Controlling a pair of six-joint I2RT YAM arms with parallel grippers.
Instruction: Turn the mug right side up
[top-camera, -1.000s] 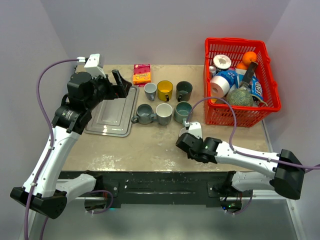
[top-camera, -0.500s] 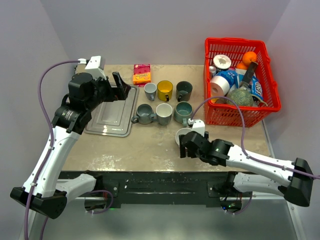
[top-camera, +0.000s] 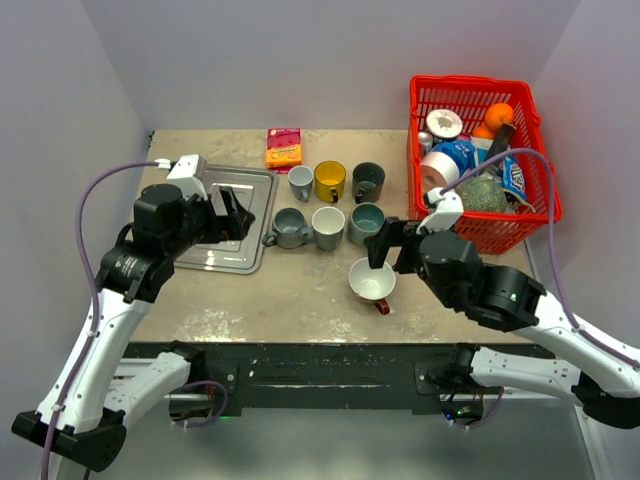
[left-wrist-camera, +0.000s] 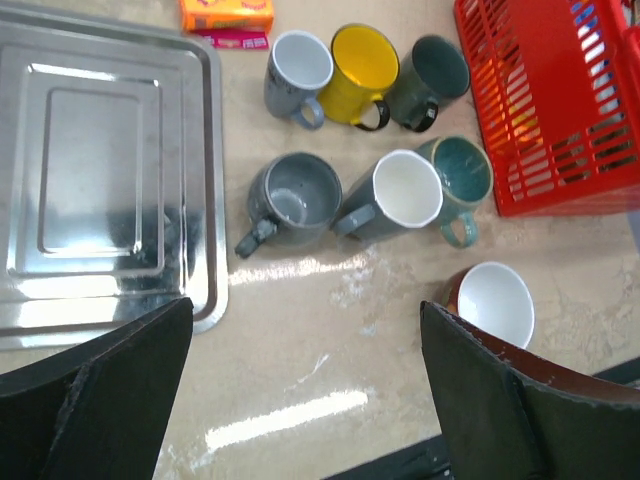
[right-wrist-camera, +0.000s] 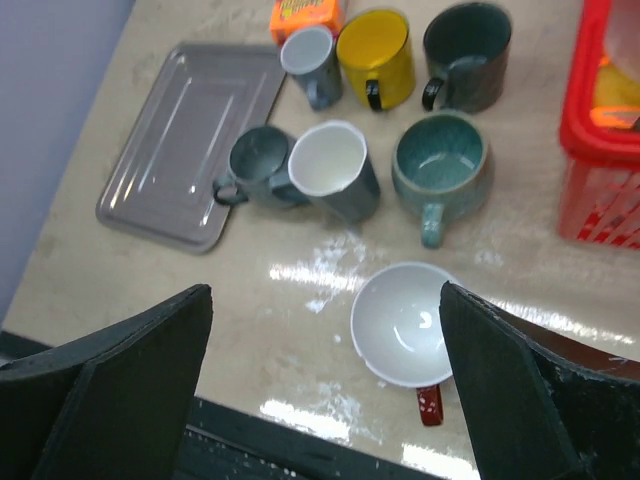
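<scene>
Right wrist: mug (right-wrist-camera: 404, 322) upright; right fingers (right-wrist-camera: 520, 400) spread wide, empty; left fingers (left-wrist-camera: 110, 395) likewise

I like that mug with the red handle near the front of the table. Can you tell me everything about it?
The mug is wide like a bowl, glossy white inside and red outside, with a small red handle pointing to the near edge of the tan table. It looks ceramic. It stands right side up and empty on the table; nothing else touches it.
</scene>
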